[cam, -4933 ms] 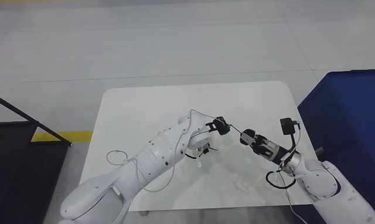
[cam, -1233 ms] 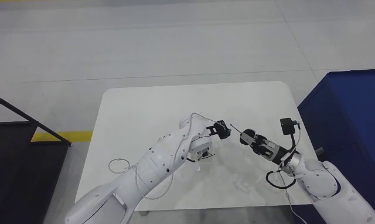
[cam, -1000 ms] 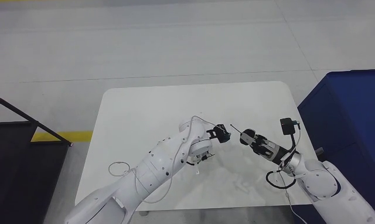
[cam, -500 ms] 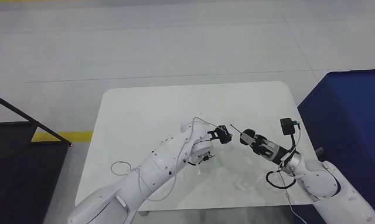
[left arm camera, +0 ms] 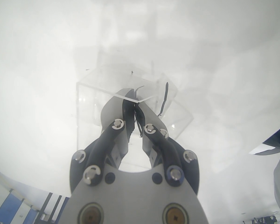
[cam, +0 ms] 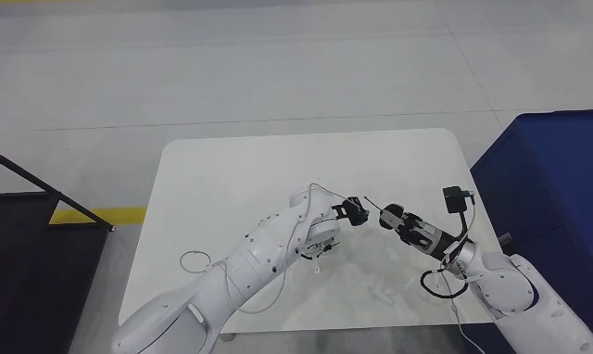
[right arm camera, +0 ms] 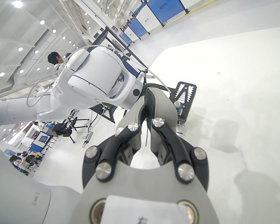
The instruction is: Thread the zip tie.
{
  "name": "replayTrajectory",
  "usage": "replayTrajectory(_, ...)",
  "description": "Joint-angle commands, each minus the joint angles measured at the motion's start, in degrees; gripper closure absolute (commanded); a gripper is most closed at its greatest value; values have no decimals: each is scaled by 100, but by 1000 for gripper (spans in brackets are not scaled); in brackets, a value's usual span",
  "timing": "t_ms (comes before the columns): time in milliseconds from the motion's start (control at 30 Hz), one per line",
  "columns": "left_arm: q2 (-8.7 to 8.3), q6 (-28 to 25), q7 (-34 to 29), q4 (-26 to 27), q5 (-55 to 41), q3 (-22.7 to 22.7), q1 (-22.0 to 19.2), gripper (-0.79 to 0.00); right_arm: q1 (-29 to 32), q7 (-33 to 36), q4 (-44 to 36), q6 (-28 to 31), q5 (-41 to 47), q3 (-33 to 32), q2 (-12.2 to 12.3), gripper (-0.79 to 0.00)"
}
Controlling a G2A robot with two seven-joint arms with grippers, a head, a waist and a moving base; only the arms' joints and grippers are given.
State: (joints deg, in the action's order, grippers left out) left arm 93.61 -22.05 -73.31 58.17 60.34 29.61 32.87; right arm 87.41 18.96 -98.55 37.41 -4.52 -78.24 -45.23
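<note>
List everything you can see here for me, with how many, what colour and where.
zip ties: two, black, one clamped in each gripper above the table.
clear box: one, transparent, on the white surface beyond the left gripper.
table: one, white, centre.
container: one, blue, at the table's right edge.
left gripper: one, grey and black, shut on a thin black strip, apparently a zip tie.
right gripper: one, grey and black, shut on the other zip tie, facing the left gripper.
</note>
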Motion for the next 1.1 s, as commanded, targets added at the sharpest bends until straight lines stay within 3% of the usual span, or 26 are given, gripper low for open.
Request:
replayTrajectory(0, -28, 29, -33, 88, 84, 38, 19, 0, 0, 0, 0, 0, 0, 0, 0, 0)
replayTrajectory(300, -367, -6, -361, 1093, 508, 551, 398, 0, 0, 0, 0, 0, 0, 0, 0, 0)
replayTrajectory(567, -829, -299, -592, 2734, 420, 1321, 1338, 0, 0, 0, 0, 0, 0, 0, 0, 0)
replayTrajectory(667, -905, -332, -473, 3210, 38, 1607, 1367, 0, 0, 0, 0, 0, 0, 0, 0, 0)
replayTrajectory(800, -912, -165, -185, 3434, -27, 1606, 1465, 0, 27, -25, 44, -11, -23, -22, -3, 0)
replayTrajectory(1067, -910, 43, 260, 3239, 72, 1596, 1442, 0, 91, 64, -76, -120, 44, -139, -36, 0)
